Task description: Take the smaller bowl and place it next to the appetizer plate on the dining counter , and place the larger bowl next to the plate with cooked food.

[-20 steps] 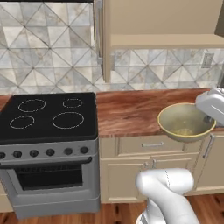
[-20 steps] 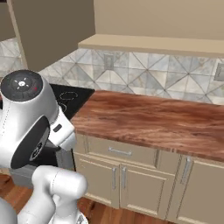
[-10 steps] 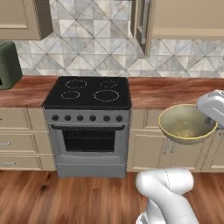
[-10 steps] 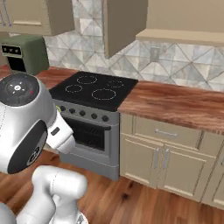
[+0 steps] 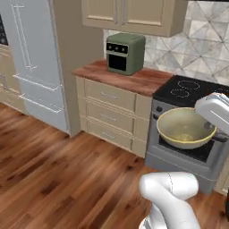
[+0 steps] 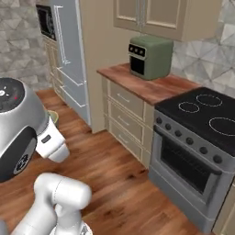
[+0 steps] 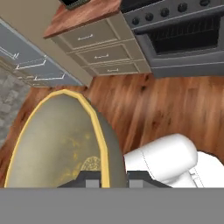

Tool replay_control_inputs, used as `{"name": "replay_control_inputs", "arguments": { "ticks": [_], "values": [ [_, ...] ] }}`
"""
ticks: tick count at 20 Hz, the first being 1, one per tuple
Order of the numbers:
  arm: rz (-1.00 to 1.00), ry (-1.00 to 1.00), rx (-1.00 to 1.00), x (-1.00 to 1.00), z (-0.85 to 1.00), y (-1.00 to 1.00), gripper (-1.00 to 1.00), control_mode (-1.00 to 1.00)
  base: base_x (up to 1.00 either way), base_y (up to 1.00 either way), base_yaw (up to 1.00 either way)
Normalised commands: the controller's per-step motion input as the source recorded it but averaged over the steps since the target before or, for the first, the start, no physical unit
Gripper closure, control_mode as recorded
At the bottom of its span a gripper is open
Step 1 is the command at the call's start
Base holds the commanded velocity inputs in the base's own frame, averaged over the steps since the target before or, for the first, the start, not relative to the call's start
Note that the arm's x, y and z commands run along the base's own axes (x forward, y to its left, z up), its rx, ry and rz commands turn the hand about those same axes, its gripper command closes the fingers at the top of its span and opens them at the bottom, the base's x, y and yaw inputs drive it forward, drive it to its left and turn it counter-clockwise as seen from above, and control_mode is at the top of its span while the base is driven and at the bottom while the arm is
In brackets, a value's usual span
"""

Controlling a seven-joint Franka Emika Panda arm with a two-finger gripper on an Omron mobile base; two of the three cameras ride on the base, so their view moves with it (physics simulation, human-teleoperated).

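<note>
**Smaller bowl carried in the air, mouth up, in front of the stove**

The gripper (image 7: 107,181) grips the smaller bowl (image 5: 185,128) by its rim: in the hand view one dark tip sits on each side of the thin yellow edge at the bottom. In the left base view the bowl hangs clear of the wood floor (image 5: 62,179), its opening facing up and tipped slightly toward the camera, the yellowish inside showing. It is round, so no long axis can be told. The white hand joins it at its right side.

Behind the bowl stands the stove (image 6: 197,151) with its black cooktop and dark oven door. Left of the stove is a wood-topped cabinet run (image 5: 117,107) with drawers, carrying a green toaster oven (image 5: 125,53). Farther left stands a tall pale refrigerator (image 5: 31,62), with upper cabinets (image 5: 134,15) above.
</note>
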Motion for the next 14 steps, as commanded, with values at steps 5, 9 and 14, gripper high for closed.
{"name": "replay_control_inputs", "arguments": {
  "ticks": [5, 9, 14],
  "values": [
    [0.0, 0.0, 0.0, 0.0, 0.0, 0.0, 1.0, 1.0, -0.14, 0.32, 1.0],
    [0.0, 0.0, 0.0, 0.0, 0.0, 0.0, 1.0, 1.0, -0.08, 0.28, 1.0],
    [0.0, 0.0, 0.0, 0.0, 0.0, 0.0, 1.0, 1.0, 0.0, 0.23, 0.98]
  ]
}}
